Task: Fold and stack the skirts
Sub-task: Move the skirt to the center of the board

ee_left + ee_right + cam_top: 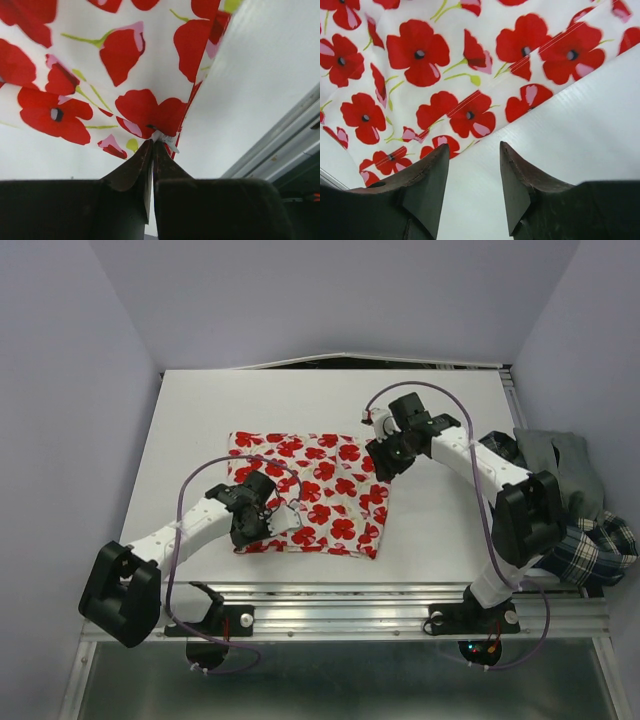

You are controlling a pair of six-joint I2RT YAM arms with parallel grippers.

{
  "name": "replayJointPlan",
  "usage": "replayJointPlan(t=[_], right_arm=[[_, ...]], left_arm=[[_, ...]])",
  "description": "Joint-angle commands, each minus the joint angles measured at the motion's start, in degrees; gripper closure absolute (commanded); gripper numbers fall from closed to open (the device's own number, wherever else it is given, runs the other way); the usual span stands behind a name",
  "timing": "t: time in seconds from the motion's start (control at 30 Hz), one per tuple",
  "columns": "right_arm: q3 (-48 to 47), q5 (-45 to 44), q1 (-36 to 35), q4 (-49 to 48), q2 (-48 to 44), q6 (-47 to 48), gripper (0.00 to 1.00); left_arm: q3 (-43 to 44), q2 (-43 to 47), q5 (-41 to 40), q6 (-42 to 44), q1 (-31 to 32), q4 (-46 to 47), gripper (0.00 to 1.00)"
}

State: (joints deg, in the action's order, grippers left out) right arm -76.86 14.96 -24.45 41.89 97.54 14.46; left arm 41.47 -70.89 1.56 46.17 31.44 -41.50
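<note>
Red-poppy skirt (318,490) laid flat on table (200,410); near corner pinched by left gripper (152,145); right gripper (475,148) held agape beside far edge.

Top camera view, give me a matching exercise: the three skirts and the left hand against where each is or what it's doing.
1 poppy-print skirt
2 grey skirt
3 plaid skirt
4 left hand

A right of the table, farther back
B shut on a cloth corner
C spread out on the table
D right of the table, nearer the front

Pairs: 1-C, 2-A, 3-D, 4-B
</note>
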Motion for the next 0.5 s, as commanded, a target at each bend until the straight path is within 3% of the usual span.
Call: replayJointPlan(t=[0.0,0.07,0.2,0.3,0.33,0.47], right_arm=[[-6.10,-0.46,-0.25,-1.02,3.96,1.53,0.50],[-7.33,-0.81,-0.25,-1.28,7.64,2.41,0.50],[-7.70,-1.42,-0.25,-1.81,13.98,3.91,0.51],[-6.29,-3.00,-0.25,-2.95,18.03,4.43,0.52],[-4.98,-3.88,-0.25,-3.74,18.91,4.70,0.53],[-0.77,-9.50,-0.25,-4.45,20.41,6.02,0.55]], left_arm=[[-2.27,0.32,0.29,2.52,-0.33,-5.09,0.96],[-3.32,0.49,-5.12,2.08,-0.24,-3.86,1.00],[-3.07,1.02,-9.29,1.81,-1.73,-2.27,0.98],[-0.35,2.42,-8.95,3.39,-3.66,-4.12,0.68],[1.23,3.64,-9.38,4.01,-4.71,-4.73,0.54],[7.54,5.59,-10.18,7.25,-10.67,-6.92,0.44]])
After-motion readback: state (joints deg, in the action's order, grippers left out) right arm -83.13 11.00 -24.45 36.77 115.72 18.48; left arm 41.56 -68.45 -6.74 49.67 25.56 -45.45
